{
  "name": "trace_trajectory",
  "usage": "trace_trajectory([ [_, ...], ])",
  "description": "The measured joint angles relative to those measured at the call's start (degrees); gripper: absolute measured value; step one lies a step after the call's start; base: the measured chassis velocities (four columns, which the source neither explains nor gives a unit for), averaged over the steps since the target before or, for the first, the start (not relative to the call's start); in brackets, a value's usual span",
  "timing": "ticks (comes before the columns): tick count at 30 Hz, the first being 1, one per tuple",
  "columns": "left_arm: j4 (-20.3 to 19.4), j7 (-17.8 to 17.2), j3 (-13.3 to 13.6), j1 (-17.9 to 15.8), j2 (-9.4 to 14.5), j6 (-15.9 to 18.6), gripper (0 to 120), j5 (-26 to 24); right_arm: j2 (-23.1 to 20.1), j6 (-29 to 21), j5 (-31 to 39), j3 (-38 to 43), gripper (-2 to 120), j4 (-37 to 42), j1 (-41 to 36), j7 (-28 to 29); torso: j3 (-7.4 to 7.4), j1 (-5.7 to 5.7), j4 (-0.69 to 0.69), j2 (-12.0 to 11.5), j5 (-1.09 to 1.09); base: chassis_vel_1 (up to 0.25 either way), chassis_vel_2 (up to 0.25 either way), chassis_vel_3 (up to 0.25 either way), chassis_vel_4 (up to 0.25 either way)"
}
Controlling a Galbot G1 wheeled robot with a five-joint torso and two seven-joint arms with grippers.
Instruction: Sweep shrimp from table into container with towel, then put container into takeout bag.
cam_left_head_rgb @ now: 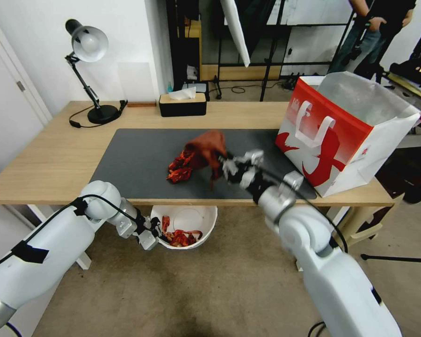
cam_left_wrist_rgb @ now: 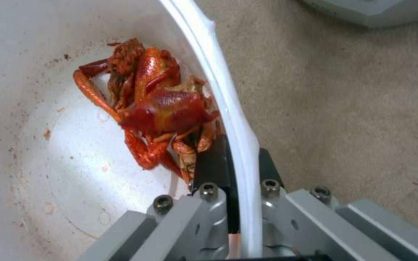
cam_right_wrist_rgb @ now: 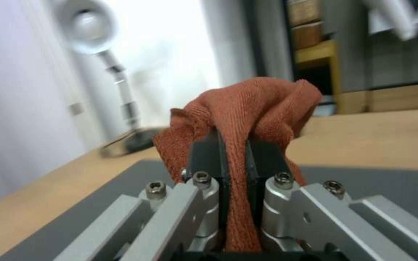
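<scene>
I am holding the round white plastic bowl (cam_left_head_rgb: 192, 220) just below the near edge of the long light wood-grain desk (cam_left_head_rgb: 47, 159), under the desk's large dark grey rectangular mat (cam_left_head_rgb: 135, 159). My left gripper (cam_left_head_rgb: 150, 236) is gripping the bowl's rim, its jaws clamped on the thin white wall, one black pad inside (cam_left_wrist_rgb: 214, 166) and one outside. Several bright red-orange curled shrimp pieces (cam_left_wrist_rgb: 156, 105) are lying in the bowl against the wall beside the inner pad, and the bowl's floor is showing reddish specks.

My right gripper (cam_left_head_rgb: 224, 164) is hovering over the mat, near its middle, with its jaws pressed together on a fold of the small rust-brown soft cloth (cam_right_wrist_rgb: 248, 108). The cloth (cam_left_head_rgb: 208, 145) is bunching up above the pads and hanging to the right of a heap of red-orange shrimp (cam_left_head_rgb: 181, 167) that is lying on the mat, and partly hiding it; I cannot tell whether it is touching the heap or not.

The large boxy red-and-white paper bag (cam_left_head_rgb: 332, 150) with white loop handles and silvery lining is standing open at the right end of the mat, well apart from the heap. A black tissue box (cam_left_head_rgb: 182, 104) and a silver desk lamp (cam_left_head_rgb: 89, 47) are standing behind the mat.
</scene>
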Motion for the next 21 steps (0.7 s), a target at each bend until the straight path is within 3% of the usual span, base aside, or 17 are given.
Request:
trace_trajectory([
  [4,0.4,0.1,-0.2,0.0,0.0,-0.1,0,0.1,2.3,3.7,1.0,-1.1,4,-14.9,12.6,5.9,0.01,0.01,0.01,0.0,0.01,0.000,0.000,0.000,0.000],
  [5,0.4,0.1,-0.2,0.0,0.0,-0.1,0,0.1,2.3,3.7,1.0,-1.1,4,-14.9,12.6,5.9,0.01,0.01,0.01,0.0,0.01,0.000,0.000,0.000,0.000],
  [8,1.0,0.2,-0.5,-0.1,-0.1,-0.4,0,0.1,5.3,4.8,-3.1,-3.5,4,-28.6,21.0,5.4,0.02,0.01,0.00,0.0,0.01,0.000,0.000,0.000,0.000],
  [12,1.6,0.3,-1.0,0.0,0.1,-0.7,0,0.1,7.5,4.9,-6.5,-5.8,4,-37.9,24.9,3.3,0.02,0.01,0.01,0.0,0.00,0.000,0.000,0.000,0.000],
  [17,2.0,0.3,-1.3,0.1,0.1,-1.0,0,0.1,9.4,5.1,-9.7,-8.1,4,-44.8,27.1,-0.1,0.01,0.01,0.01,0.0,0.00,0.000,0.000,0.000,0.000],
  [21,2.1,0.3,-1.4,0.1,0.1,-1.1,0,0.1,9.1,4.4,-10.5,-9.8,4,-45.7,27.2,-3.9,0.00,0.01,0.01,0.0,0.00,0.000,0.000,0.000,0.000],
])
